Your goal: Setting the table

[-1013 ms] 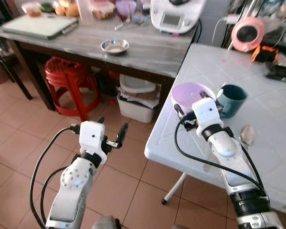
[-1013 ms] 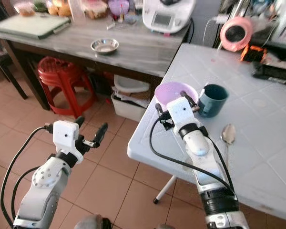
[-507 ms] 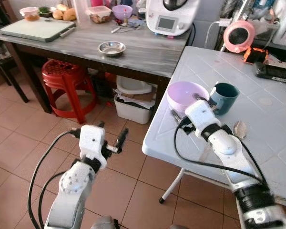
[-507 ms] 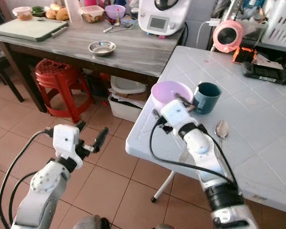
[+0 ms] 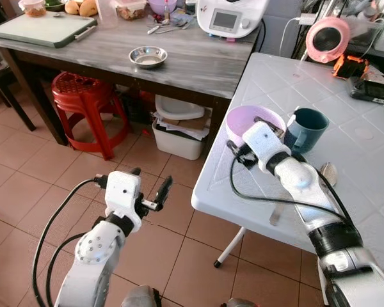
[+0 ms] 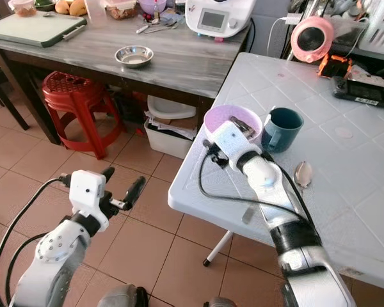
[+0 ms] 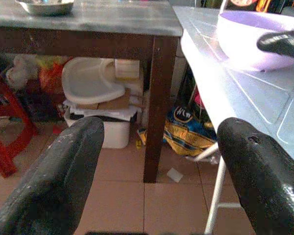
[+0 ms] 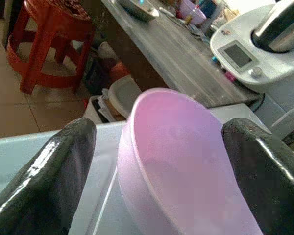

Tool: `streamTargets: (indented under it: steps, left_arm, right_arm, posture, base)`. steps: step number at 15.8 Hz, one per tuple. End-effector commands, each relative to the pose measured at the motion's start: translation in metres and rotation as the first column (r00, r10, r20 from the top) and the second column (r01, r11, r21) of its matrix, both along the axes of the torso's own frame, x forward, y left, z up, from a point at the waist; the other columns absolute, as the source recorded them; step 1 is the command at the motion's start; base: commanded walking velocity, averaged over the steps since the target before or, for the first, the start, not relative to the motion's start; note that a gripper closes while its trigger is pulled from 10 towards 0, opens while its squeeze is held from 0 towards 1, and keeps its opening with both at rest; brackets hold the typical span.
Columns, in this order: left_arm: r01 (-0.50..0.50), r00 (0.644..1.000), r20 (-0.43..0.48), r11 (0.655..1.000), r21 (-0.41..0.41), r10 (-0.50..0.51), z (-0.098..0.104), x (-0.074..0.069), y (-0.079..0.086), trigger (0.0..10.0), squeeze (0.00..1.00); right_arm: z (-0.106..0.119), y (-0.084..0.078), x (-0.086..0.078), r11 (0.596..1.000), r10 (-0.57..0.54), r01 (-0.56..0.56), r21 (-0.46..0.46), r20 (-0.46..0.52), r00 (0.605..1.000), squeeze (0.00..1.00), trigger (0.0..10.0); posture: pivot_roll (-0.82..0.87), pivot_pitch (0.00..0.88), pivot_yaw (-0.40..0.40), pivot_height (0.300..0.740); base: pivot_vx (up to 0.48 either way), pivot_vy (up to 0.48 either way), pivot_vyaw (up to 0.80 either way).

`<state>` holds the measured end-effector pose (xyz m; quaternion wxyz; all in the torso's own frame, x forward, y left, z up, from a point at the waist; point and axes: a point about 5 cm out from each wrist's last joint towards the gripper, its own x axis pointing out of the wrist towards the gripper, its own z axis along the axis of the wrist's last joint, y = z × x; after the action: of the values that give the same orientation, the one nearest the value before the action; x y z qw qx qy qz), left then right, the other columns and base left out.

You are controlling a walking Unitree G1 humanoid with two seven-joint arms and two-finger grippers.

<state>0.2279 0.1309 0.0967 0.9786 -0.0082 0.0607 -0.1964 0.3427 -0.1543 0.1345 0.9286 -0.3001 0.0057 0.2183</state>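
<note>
1. The purple bowl (image 6: 232, 125) is seen straight ahead of the right gripper (image 6: 229, 137), between its two spread fingers. One finger is placed over the bowl's hollow, the other outside the near wall, so the rim is straddled but, as far as can be judged, not yet pinched.
2. The bowl stands upright on the white table (image 6: 345, 211), close to the corner nearest the robot. Being round, it has no long axis; only the rim's near arc matters for the grasp.
3. The left gripper (image 5: 147, 188) is held open over the tiled floor (image 5: 25, 166), well apart from the table, so the right arm is plainly the nearer one.
4. Just beyond the bowl, to the right gripper's right, a dark teal mug (image 6: 281, 129) is found, near the bowl; whether they touch cannot be told.
5. A metal spoon (image 6: 301, 174) lies flat beside the right forearm, its handle running back toward the robot.
6. The bowl appears to be smooth, matte plastic with a thin, rounded lip and a deep, curved wall. The table top is glossy, moulded in a tile pattern. The mug looks glazed and hard.
</note>
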Motion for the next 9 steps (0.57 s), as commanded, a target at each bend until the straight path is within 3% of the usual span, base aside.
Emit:
streamTargets:
  steps: [1,7,8,9]
  left_arm:
    - [0.001,1.000,0.003,1.000,0.003,-0.001,0.003,-0.001,0.002,10.0,0.00]
    - [0.014,1.000,-0.011,1.000,0.017,-0.013,0.004,-0.001,0.002,10.0,0.00]
    - [0.014,1.000,-0.012,1.000,0.018,-0.014,0.004,-0.001,0.002,10.0,0.00]
    - [0.015,1.000,-0.015,1.000,0.019,-0.015,0.003,0.000,0.002,10.0,0.00]
  right_arm:
    - [0.001,0.004,0.002,1.000,0.023,-0.023,-0.003,-0.004,1.000,0.00,10.0]
    - [-0.015,0.000,0.013,0.999,-0.047,0.043,-0.028,-0.140,0.989,0.00,10.0]
    - [-0.016,0.000,0.014,0.999,-0.044,0.039,-0.036,-0.142,0.989,0.00,5.3]
    - [-0.016,0.000,0.015,0.998,-0.035,0.029,-0.047,-0.144,0.989,0.00,0.0]
  posture:
    - [0.05,0.053,0.020,0.740]
    - [0.06,0.054,0.028,0.740]
    - [0.06,0.054,0.030,0.740]
    - [0.06,0.052,0.031,0.740]
  base:
    - [0.000,0.000,0.00]
    - [0.000,0.000,0.00]
    - [0.000,0.000,0.00]
    - [0.000,0.000,0.00]
